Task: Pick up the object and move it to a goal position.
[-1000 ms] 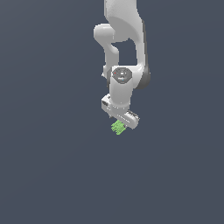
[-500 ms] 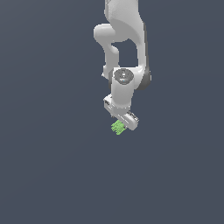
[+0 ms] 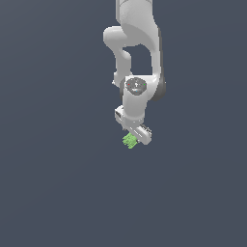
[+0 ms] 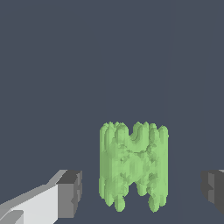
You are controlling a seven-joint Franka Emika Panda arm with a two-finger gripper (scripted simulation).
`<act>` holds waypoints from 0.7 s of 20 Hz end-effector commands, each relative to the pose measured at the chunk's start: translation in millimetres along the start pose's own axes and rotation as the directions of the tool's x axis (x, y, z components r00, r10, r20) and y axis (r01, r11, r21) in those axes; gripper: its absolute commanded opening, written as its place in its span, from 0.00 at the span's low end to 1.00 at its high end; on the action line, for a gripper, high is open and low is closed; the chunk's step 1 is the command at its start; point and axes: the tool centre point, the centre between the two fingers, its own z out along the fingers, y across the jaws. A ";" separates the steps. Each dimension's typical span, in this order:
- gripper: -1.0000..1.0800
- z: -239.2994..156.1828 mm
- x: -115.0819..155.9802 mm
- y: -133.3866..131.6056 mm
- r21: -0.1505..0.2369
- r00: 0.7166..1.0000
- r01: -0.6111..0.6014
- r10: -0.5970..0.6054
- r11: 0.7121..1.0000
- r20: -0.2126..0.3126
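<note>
The object [image 4: 133,166] is a small bright green ridged lump with a jagged outline. In the wrist view it lies between my two dark-padded fingertips [image 4: 71,193], with a clear gap on each side, so my gripper [image 4: 142,190] is open around it and touches nothing. In the exterior view the object [image 3: 130,141] peeks out just below the white hand, and my gripper [image 3: 134,140] hangs right over it.
A plain dark grey surface [image 3: 58,193] fills both views. The white arm [image 3: 137,43] reaches down from the top of the exterior view.
The arm has shifted only slightly, the hand settling a touch lower over the object. The object has stayed in place.
</note>
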 end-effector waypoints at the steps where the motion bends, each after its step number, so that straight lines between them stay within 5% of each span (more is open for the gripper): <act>1: 0.96 9.0 -0.4 0.6 -0.001 1.000 -0.001 0.001 1.000 0.001; 12: 0.96 43.1 -0.3 0.4 -0.001 1.000 -0.004 0.004 1.000 0.000; 13: 0.00 43.1 -0.3 0.4 -0.001 1.000 -0.004 0.004 1.000 0.000; 14: 0.00 43.1 -0.3 0.4 -0.001 1.000 -0.004 0.004 1.000 0.000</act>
